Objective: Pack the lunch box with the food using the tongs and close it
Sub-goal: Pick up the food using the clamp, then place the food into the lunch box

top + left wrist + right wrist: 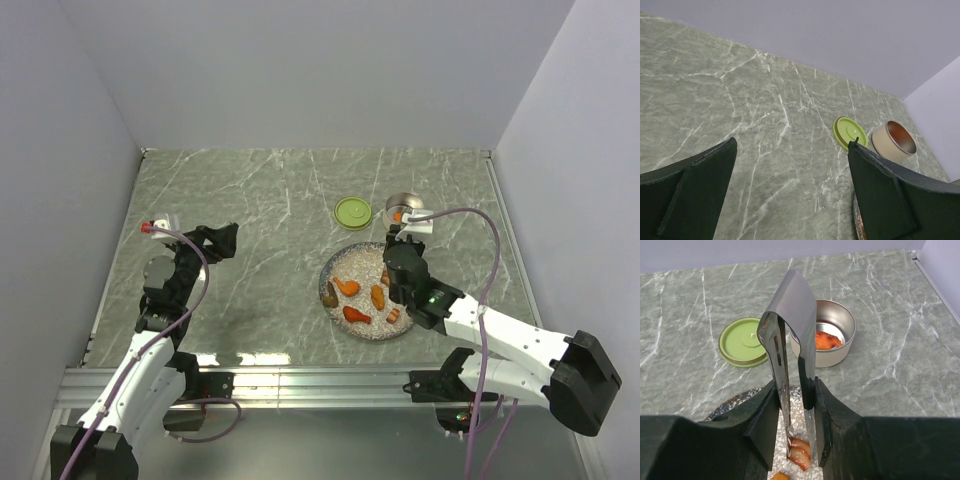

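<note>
My right gripper (796, 390) is shut on the tongs (790, 315), whose joined end points toward the far wall. The tong tips sit on either side of a red piece of food (801, 452) on the speckled plate (730, 407). The steel lunch box (837, 357) stands open beyond the plate with an orange piece (827, 340) inside. Its green lid (742, 342) lies flat to the left of it. From above, several orange and dark pieces (346, 287) lie on the plate (330, 275), with the right gripper (400, 265) over its right side. My left gripper (794, 145) is open and holds nothing.
The left gripper (222, 240) hovers over bare marble at the table's left, well away from the plate. Lid (352, 212) and lunch box (403, 208) sit side by side behind the plate. Grey walls close in the table on three sides.
</note>
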### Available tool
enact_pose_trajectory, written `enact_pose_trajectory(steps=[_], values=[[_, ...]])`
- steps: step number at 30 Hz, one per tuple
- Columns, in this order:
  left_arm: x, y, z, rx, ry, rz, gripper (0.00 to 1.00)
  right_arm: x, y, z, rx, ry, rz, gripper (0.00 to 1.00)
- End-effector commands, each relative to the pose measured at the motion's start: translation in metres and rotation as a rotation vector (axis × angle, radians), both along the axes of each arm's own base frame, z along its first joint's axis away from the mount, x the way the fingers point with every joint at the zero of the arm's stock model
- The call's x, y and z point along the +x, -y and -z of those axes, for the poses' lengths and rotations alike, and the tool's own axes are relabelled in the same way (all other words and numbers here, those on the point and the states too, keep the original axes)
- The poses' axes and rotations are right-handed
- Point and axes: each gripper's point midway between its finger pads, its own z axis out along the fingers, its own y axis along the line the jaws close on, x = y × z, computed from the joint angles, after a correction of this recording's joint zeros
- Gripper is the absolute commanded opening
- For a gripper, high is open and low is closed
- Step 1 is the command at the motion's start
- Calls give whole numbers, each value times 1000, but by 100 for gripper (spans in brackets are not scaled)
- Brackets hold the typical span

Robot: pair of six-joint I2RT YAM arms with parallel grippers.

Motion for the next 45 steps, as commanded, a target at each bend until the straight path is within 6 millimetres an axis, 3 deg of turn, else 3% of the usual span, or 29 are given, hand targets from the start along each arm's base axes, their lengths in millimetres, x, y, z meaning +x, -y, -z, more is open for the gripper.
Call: enact_pose_trajectory(steps=[1, 9, 16, 17, 24, 35, 41, 45], values=[[-1, 2, -11, -4, 48, 14, 99, 5, -6, -29, 29, 49, -7, 23], [-1, 2, -11, -4, 48, 15, 100, 21, -4, -93, 43, 156, -21, 22], [0, 1, -10, -4, 43, 11, 99, 61, 12, -128, 48, 198, -4, 22], [0, 1, -10, -3, 44, 9, 99, 68, 22, -130, 46, 200, 18, 22], [0, 1, -10, -3, 41, 7, 99, 107, 38, -137, 33, 195, 47, 22], [0, -2, -9, -3, 39, -5, 100, 153, 49, -131, 6, 162, 73, 24], [-1, -3, -9, -3, 36, -11, 99, 163, 49, -127, -3, 150, 82, 42], [-1, -3, -8, -1, 30, -16, 99, 167, 50, -126, -11, 143, 85, 48]])
